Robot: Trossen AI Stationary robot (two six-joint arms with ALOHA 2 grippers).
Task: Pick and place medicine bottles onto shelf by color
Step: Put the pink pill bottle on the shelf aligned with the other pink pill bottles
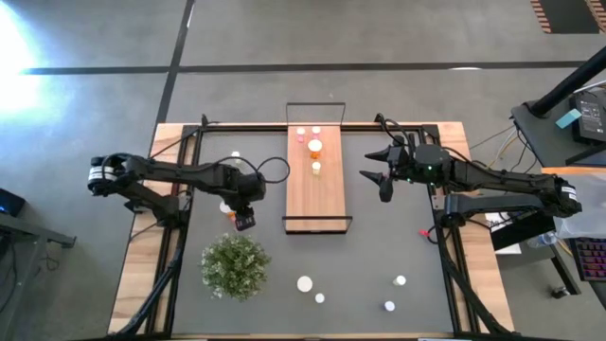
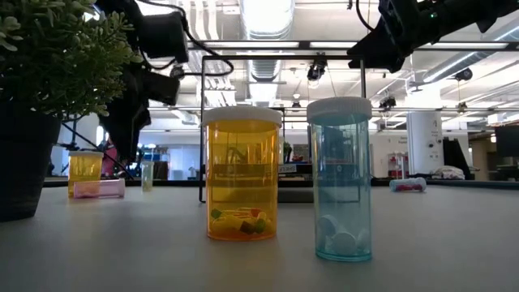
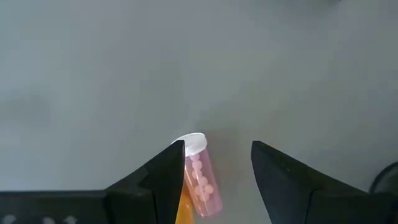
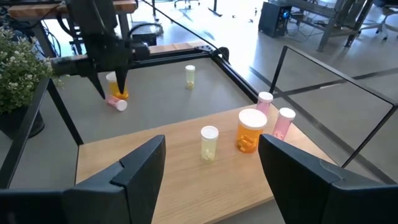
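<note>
Nearest the low camera stand an orange bottle (image 2: 242, 173) and a blue bottle (image 2: 343, 178). At nine o'clock, the left tool (image 3: 214, 163) hangs open, empty, above a tipped pink bottle (image 3: 201, 175) on the table (image 1: 379, 246). Centre, the shelf (image 1: 314, 194) carries four bottles. At three o'clock the right tool (image 4: 211, 163) hovers open, empty.

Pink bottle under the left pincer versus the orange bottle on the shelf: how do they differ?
The pink bottle lies on its side on the grey mat; the orange bottle stands upright on the shelf. The pink bottle is slim, the orange bottle clearly wider. The pink bottle sits below the left pincer's open fingers; nothing grips the orange bottle. Both have white caps.
</note>
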